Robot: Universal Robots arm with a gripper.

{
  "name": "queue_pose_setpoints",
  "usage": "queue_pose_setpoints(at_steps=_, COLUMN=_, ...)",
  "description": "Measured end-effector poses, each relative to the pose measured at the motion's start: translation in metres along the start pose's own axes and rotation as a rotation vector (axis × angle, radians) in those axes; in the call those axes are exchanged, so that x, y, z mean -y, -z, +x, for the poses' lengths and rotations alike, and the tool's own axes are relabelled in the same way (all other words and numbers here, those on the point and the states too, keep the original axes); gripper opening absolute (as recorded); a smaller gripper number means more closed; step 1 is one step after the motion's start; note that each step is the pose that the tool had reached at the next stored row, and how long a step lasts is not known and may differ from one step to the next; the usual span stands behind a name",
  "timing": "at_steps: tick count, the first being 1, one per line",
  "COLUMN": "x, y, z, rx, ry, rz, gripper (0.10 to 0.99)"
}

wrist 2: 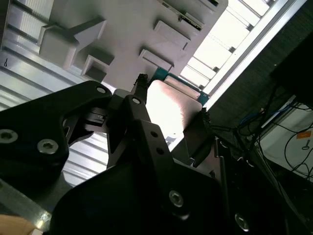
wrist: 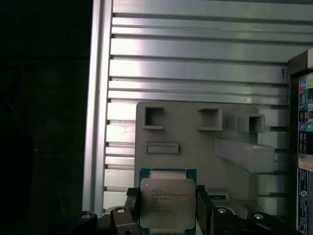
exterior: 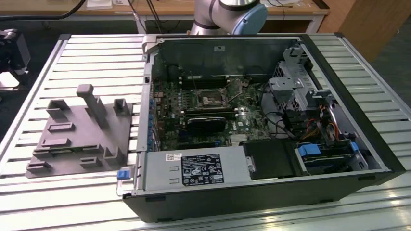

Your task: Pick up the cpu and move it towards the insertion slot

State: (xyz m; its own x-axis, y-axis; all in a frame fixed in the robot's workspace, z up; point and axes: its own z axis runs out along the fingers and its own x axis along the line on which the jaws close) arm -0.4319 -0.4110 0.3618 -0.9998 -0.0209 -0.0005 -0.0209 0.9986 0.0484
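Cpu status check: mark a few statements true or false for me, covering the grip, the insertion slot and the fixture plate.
1. The cpu is held in the gripper. True, as seen in both wrist views.
2. The cpu sits in the insertion slot. False: the slot's dark centre is uncovered, and the cpu hangs above the grey fixture plate.
3. The computer case lies open. True.
4. The fixture plate lies at the exterior view's right of the case. False: it lies at the case's left.
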Motion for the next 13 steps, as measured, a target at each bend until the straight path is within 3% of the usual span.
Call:
queue_pose_setpoints(at_steps=6, x=-0.0007, y=0.0118, z=0.0000, rx=0.0001, ry=0.000, rz=0.000, gripper=0.545)
queue_pose_setpoints(at_steps=13, x=-0.0020, y=0.0335, z=0.0000, rx=0.0001, ry=-0.002, rz=0.000, gripper=0.545)
